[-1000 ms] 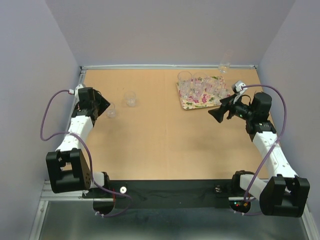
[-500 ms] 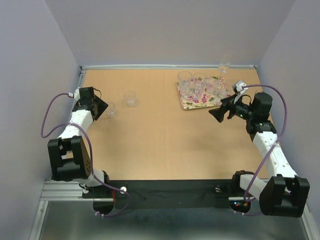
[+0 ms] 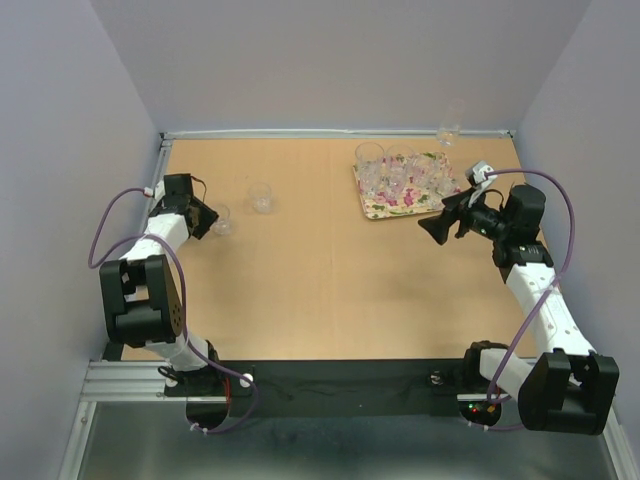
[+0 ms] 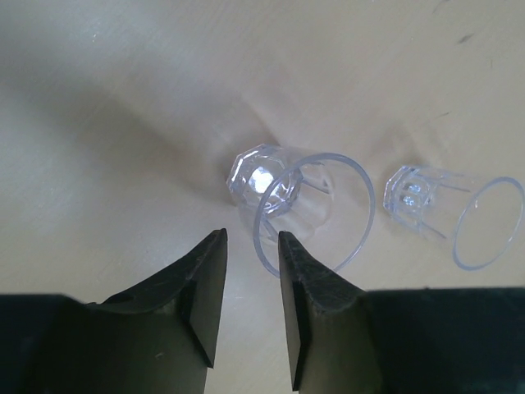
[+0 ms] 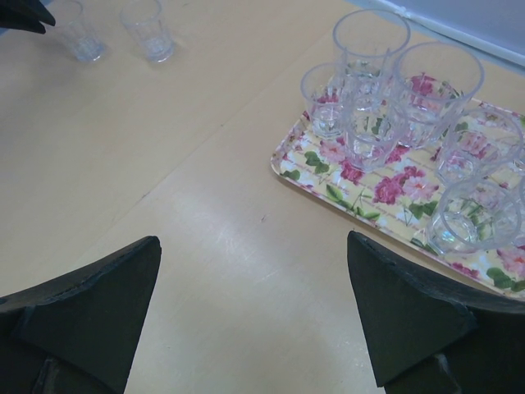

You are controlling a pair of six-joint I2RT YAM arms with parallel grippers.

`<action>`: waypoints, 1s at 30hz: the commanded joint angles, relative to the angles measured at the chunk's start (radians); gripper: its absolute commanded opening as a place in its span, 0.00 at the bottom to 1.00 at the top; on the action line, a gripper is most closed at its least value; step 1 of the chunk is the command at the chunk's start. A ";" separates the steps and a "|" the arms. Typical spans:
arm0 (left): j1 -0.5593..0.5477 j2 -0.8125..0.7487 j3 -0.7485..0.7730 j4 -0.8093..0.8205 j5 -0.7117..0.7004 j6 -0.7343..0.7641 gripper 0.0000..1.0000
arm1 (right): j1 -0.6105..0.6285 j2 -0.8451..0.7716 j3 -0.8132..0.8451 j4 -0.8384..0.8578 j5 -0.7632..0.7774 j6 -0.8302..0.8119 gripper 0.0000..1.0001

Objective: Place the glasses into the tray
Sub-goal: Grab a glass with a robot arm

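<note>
Two clear glasses stand on the table at the left. The nearer glass [image 4: 287, 193] [image 3: 222, 220] has its rim wall between the fingers of my left gripper [image 4: 250, 242] [image 3: 205, 217], close to the right finger [image 4: 299, 279]. The jaws are narrow but a gap still shows. The second glass [image 4: 426, 205] [image 3: 261, 196] stands free to its right. The floral tray [image 3: 385, 208] [image 5: 385, 201] at the back right holds several glasses [image 5: 369, 49]. My right gripper [image 5: 253, 242] [image 3: 437, 230] hangs wide open and empty over bare table near the tray's front corner.
Another glass [image 3: 449, 128] stands off the tray against the back wall at the right. Grey walls close the table on three sides. In the right wrist view both left-side glasses [image 5: 82, 33] show far off at the upper left.
My left gripper's jaws have narrowed around the near glass's rim, and the left arm's elbow has shifted toward the back. The right arm and all the glasses have stayed put.
</note>
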 commanded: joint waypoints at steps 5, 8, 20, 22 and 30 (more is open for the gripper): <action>0.005 0.009 0.021 0.023 0.008 0.001 0.36 | -0.012 -0.023 0.001 0.029 0.003 -0.001 1.00; 0.006 0.013 0.017 0.029 0.017 0.004 0.26 | -0.014 -0.023 0.001 0.029 0.001 0.000 1.00; 0.005 -0.106 -0.020 0.019 0.076 0.054 0.00 | -0.021 -0.024 0.001 0.029 -0.002 0.002 1.00; 0.005 -0.157 -0.046 0.017 0.095 0.074 0.00 | -0.023 -0.023 0.001 0.027 -0.001 0.000 1.00; 0.005 -0.315 -0.179 0.042 0.313 0.162 0.00 | -0.032 -0.013 -0.003 0.022 -0.010 -0.029 1.00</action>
